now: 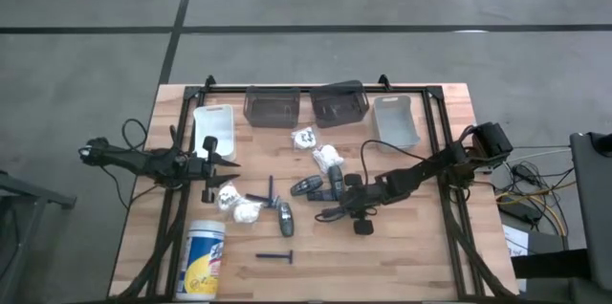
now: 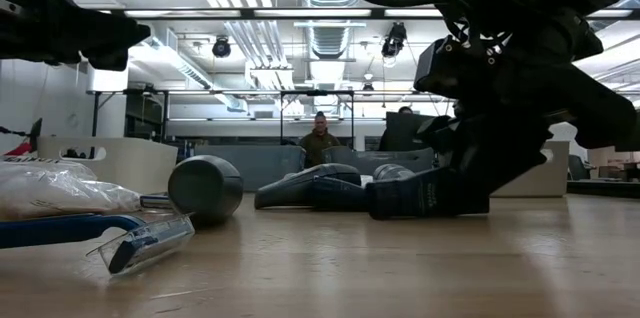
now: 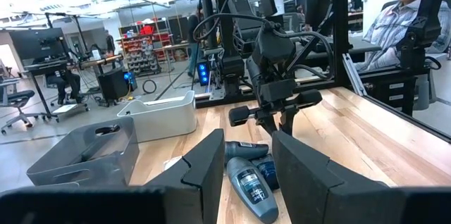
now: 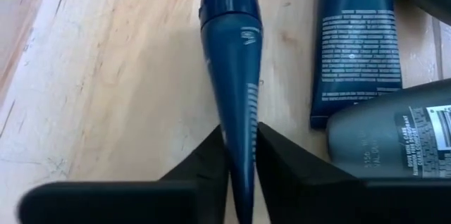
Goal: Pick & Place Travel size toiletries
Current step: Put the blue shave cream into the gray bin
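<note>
A pale wooden table (image 1: 402, 247) under a busy workshop, with a seated person (image 3: 402, 13) off beyond the table's edge. Down at mid-table, the right gripper (image 4: 239, 155) sits low on the wood, its two dark fingers (image 4: 204, 164) pinched onto the flat tail of a dark blue tube (image 4: 232, 55) that lies on the table, cap pointing away from the wrist. Just beside it, a second dark blue tube (image 4: 356, 41) lies printed side up, and a grey tube (image 4: 394, 139) rests against that one's end. From above, this cluster lies in the middle of the table, with white packets (image 1: 328, 157) near it and a thin blue stick (image 1: 275, 257) well apart toward the front edge. The left gripper (image 3: 243, 175) hovers over the table's left side, fingers parted and holding nothing. Grey and clear bins (image 1: 271, 105) line the far edge; a tall white canister (image 1: 202, 261) stands at the front left.
</note>
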You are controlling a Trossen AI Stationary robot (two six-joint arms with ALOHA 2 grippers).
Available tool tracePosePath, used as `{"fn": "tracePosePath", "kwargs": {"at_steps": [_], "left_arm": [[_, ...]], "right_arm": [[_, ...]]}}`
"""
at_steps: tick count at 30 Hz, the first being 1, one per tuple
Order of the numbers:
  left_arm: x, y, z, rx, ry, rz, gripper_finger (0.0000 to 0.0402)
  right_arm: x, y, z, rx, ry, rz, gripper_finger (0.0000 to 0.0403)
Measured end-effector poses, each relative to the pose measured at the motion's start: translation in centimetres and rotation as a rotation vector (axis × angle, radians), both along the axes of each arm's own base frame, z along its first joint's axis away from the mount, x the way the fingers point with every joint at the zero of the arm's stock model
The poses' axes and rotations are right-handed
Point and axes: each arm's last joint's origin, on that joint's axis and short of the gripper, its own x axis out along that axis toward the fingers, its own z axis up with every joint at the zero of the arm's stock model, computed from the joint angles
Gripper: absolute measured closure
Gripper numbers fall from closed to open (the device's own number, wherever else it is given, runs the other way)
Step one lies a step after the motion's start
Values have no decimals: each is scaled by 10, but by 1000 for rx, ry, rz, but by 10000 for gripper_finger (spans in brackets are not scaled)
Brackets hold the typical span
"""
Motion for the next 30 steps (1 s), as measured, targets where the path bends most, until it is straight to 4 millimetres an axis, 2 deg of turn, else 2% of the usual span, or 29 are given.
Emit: {"fn": "tracePosePath", "kwargs": {"at_steps": [5, 18, 20, 24, 30], "left_arm": [[0, 0, 0, 0, 1, 0, 275], [0, 0, 0, -3, -5, 0, 275], [0, 0, 1, -64, -18, 0, 275], [0, 0, 9, -293, -97, -13, 275], [-1, 0, 10, -341, -101, -17, 275]], "right_arm": [[1, 1, 1, 9, -3, 6, 389], [21, 9, 24, 47, -84, 119, 387], [24, 10, 28, 55, -100, 135, 389], [30, 12, 35, 52, -130, 164, 386], [37, 14, 44, 49, -164, 175, 384]]}}
